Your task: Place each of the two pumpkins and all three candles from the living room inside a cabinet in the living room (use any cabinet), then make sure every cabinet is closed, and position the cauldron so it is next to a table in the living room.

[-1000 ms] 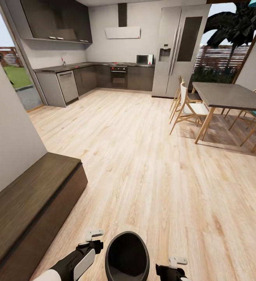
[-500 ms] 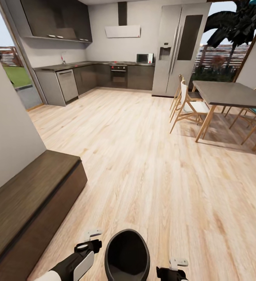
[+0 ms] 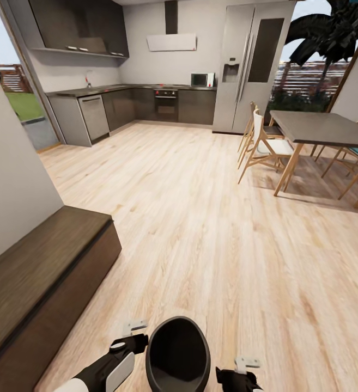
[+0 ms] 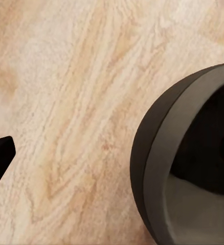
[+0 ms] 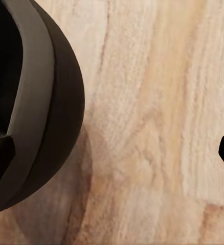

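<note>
While the robot lowers itself in place on the wooden floor (image 3: pixel 211 228), the black cauldron (image 3: pixel 177 354) sits low in front of it, between its two arms. The left gripper (image 3: pixel 128 336) is just beside the cauldron on one side and the right gripper (image 3: pixel 243 371) is near it on the other. In both wrist views the finger tips stand far apart, so both grippers look open, with the pot's rim beside them. I cannot tell if they press on the pot.

I think the job now is to bring the cauldron next to the table (image 3: pixel 323 129), well ahead of the cauldron. Go slowly and keep the pot steady so it does not tip.

I count one cauldron, one table, one dark cabinet (image 3: pixel 42 283) beside the left arm, and several chairs (image 3: pixel 266 147).
</note>
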